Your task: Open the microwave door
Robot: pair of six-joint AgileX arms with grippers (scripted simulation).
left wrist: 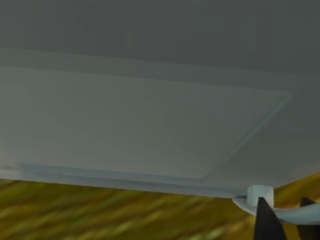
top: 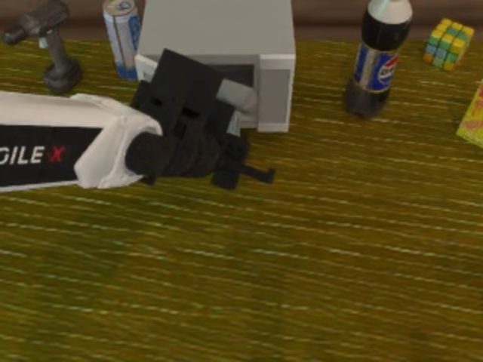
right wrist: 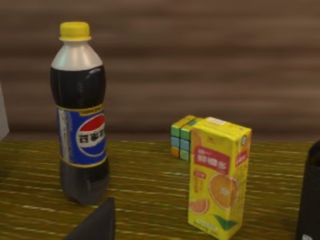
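Observation:
The light grey-white microwave (top: 219, 30) stands at the back of the table, left of centre. Its door (top: 240, 96) is still shut, showing a dark window in it. In the left wrist view the door (left wrist: 140, 120) fills most of the picture, with a pale curved handle (left wrist: 287, 212) at its edge. My left gripper (top: 245, 162) reaches in from the left, and its two dark fingertips (left wrist: 267, 222) sit on either side of that handle, shut on it. My right gripper (right wrist: 205, 215) is out of the top view; its fingers stand wide apart with nothing between them.
A cordless drill (top: 49, 41) and a can (top: 123, 34) stand left of the microwave. To its right are a cola bottle (top: 377, 56), a colour cube (top: 449, 44) and a yellow juice box (top: 472, 117). A wooden wall runs along the back.

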